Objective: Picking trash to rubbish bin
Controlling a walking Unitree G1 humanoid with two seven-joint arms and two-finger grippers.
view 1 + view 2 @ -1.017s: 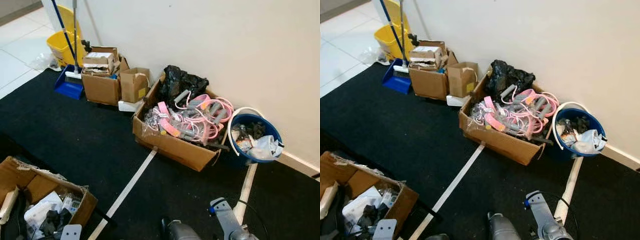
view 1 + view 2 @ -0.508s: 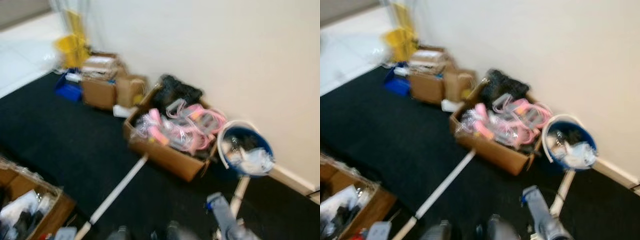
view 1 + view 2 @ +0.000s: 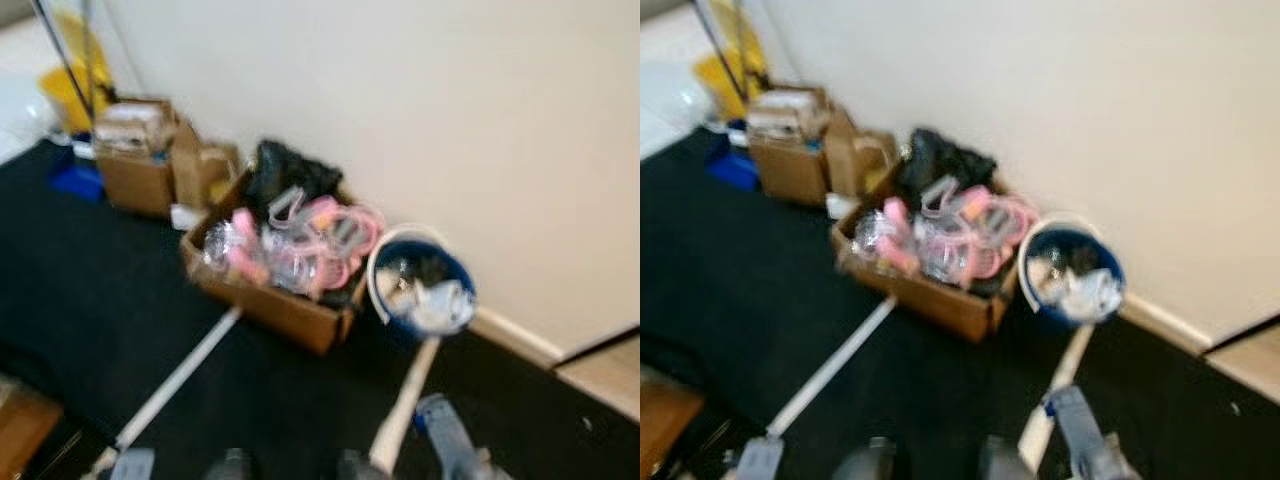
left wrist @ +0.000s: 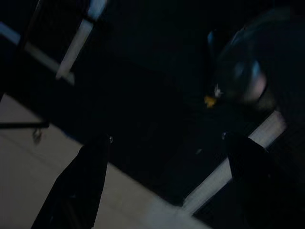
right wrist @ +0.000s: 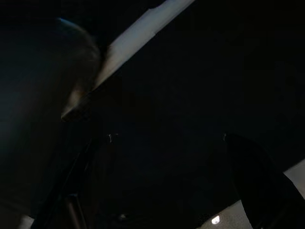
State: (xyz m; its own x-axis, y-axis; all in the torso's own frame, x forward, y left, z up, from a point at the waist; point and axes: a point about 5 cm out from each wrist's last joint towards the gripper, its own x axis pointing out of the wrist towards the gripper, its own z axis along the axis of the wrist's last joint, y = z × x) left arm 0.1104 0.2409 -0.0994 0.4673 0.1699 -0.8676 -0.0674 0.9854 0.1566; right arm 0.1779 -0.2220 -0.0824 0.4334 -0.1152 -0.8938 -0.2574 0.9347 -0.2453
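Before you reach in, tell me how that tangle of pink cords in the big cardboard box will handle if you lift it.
The pink cords look thin and looped, so they are probably floppy and would sag. They lie tangled with grey pieces and clear wrapping in the cardboard box, so lifting one would likely drag neighbours along. Probably light, though the blur hides detail.

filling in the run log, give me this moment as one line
phase: walking, view blurred | target: blue bin by wall, holds trash | beside it: cardboard box of pink cables | left end effector: open, idle | right end effector: open, idle
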